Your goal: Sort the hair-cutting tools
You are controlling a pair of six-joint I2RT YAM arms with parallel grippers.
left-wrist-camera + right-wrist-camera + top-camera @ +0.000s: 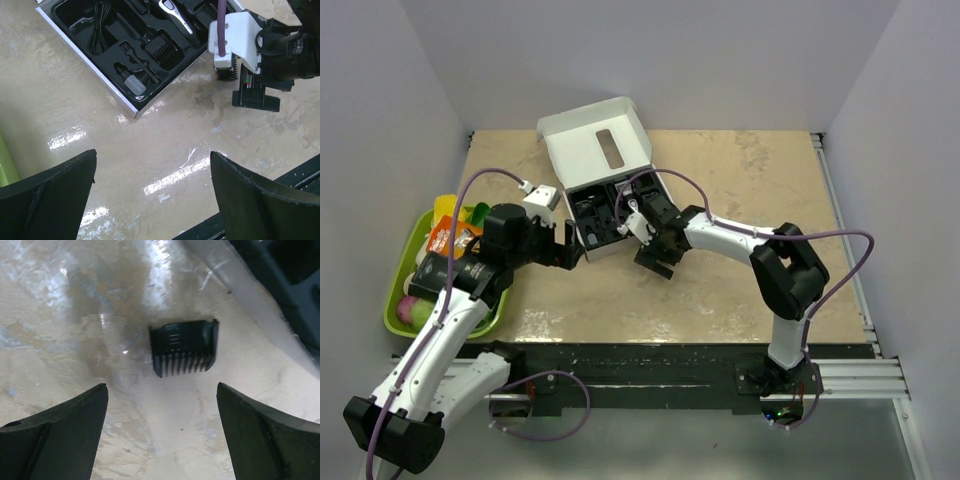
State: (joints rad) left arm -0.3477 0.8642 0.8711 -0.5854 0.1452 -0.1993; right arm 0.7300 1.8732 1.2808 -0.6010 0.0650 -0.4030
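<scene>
1. The green tray (392, 305) sits at the far left edge of the table (760, 180), with colourful packets in it. The left arm rises beside it.
2. The left gripper (574, 252) is just off the near-left corner of the white box (585, 145). In its wrist view the two dark fingers (50, 195) are spread fully apart. Only bare, glossy tabletop shows between them, so it holds nothing and touches nothing.
3. The white box stands with its lid tipped open at the far side. Its black insert (112, 27) carries most of the tools.
   - The thin black cord (99, 27) is coiled in a left-hand compartment.
   - The hair clipper (176, 16), with its silver trim, lies in a slot toward the right.
   - A stowed comb attachment (161, 50) sits in the recess just in front of the clipper.
4. The right gripper (656, 262) is off the near-right side of the box, low over the table. Its fingers (60, 430) are parted very wide, with nothing clamped between them.
5. A loose comb attachment (185, 347) lies flat on the tabletop, outside the box and near its edge. Its teeth point toward the right gripper. It lies beyond the gap between the fingertips, apart from both, and the hand does not touch it.
</scene>
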